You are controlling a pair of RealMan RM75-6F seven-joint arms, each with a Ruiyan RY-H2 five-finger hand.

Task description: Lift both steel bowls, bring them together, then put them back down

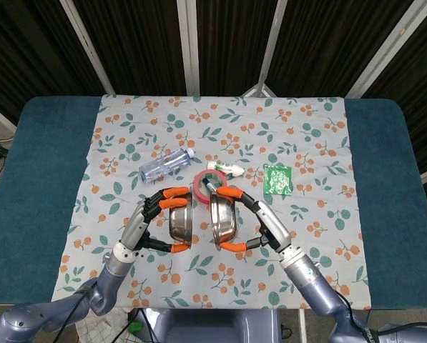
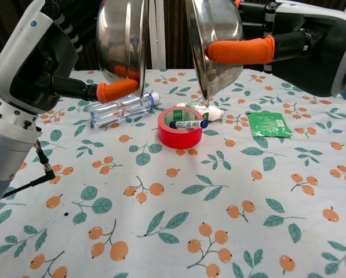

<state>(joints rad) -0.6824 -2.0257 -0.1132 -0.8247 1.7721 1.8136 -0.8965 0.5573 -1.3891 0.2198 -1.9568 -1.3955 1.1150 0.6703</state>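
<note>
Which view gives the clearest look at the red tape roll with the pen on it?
The chest view: the red tape roll sits unobstructed on the floral cloth, with the blue-capped pen lying across its top. In the head view the roll is small and partly hidden behind the two raised steel bowls.
</note>
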